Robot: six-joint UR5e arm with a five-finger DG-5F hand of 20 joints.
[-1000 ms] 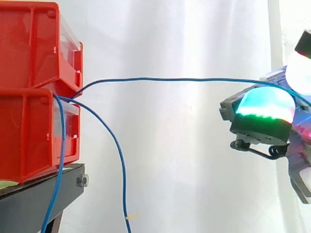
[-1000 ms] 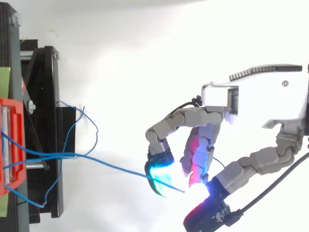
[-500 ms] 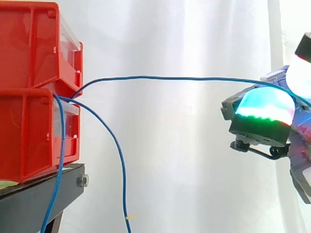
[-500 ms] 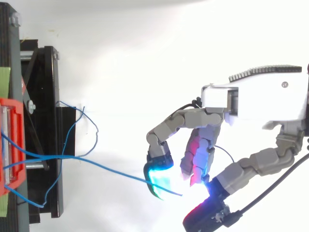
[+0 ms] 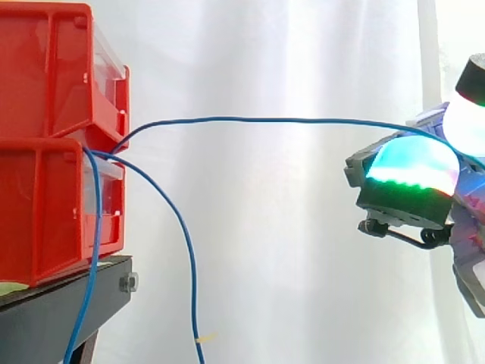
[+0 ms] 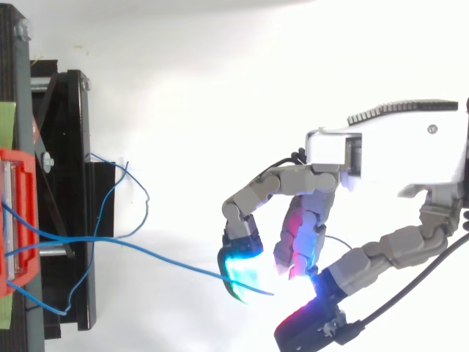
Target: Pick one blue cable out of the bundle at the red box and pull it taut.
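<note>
Hand [image 6: 381,158] sits well away from the red boxes [image 5: 45,136], fingers [image 6: 253,194] curled and pinching one blue cable [image 5: 265,120] between the glowing pads [image 5: 413,163]. That cable runs roughly level from between the boxes straight across to the hand, slightly arched, so I'd guess pulling directly away from the boxes is what tightens it

1. Cropped by the side view's right edge: the hand [image 5: 413,171], palm and wrist out of frame.
2. Lost behind the glowing pads [image 6: 245,273]: the held stretch of the blue cable [image 5: 265,120] (exact pinch spot washed out by glare in the top view).
3. Cut by the left edge in both views: red bins [image 5: 45,136].
4. Running off the side view's bottom edge: two loose cables [image 5: 190,288].
</note>
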